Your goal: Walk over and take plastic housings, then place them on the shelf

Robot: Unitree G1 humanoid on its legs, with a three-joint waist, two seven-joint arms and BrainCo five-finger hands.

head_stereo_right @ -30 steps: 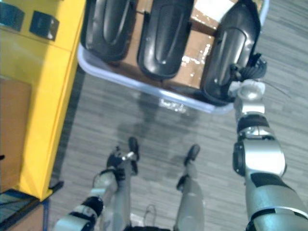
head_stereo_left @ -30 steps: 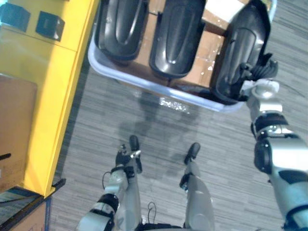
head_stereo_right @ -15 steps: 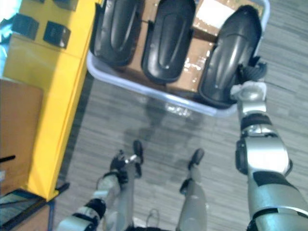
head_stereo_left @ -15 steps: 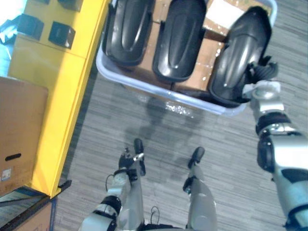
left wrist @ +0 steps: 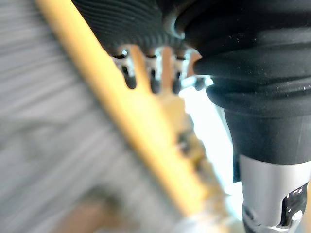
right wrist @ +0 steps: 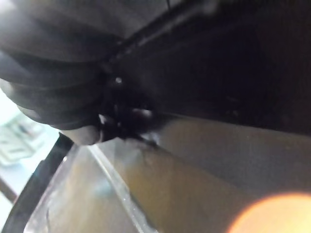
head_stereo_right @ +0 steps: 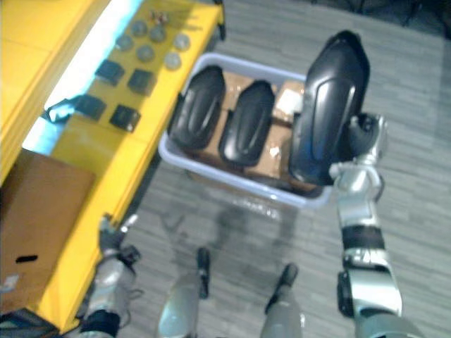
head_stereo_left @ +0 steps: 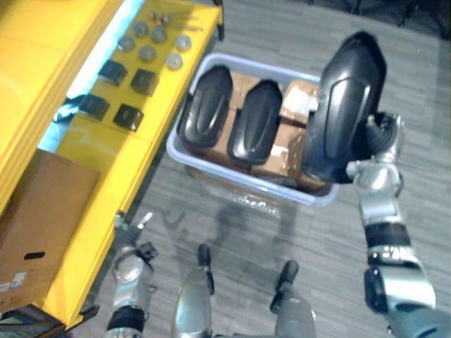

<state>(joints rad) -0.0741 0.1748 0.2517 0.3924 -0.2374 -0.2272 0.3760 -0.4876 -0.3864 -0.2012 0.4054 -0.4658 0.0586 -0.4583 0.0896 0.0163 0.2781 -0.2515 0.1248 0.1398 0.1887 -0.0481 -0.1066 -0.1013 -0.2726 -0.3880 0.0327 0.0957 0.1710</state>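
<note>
A large black plastic housing hangs upright above the right end of a lavender bin. My right hand grips its right edge, shut on it. Two more black housings lie side by side in the bin on brown cardboard. The yellow shelf runs along the left. My left hand hangs low beside the shelf's front edge, fingers relaxed and holding nothing. In the right wrist view the housing's dark surface sits right against the hand.
Small dark square parts and round grey discs lie on the shelf's top. A brown cardboard box sits on the shelf's near end. Grey striped floor surrounds the bin.
The right hand has lifted the third housing up out of the bin's right end. The camera has tilted, showing more of the shelf. The left hand has moved out toward the shelf edge.
</note>
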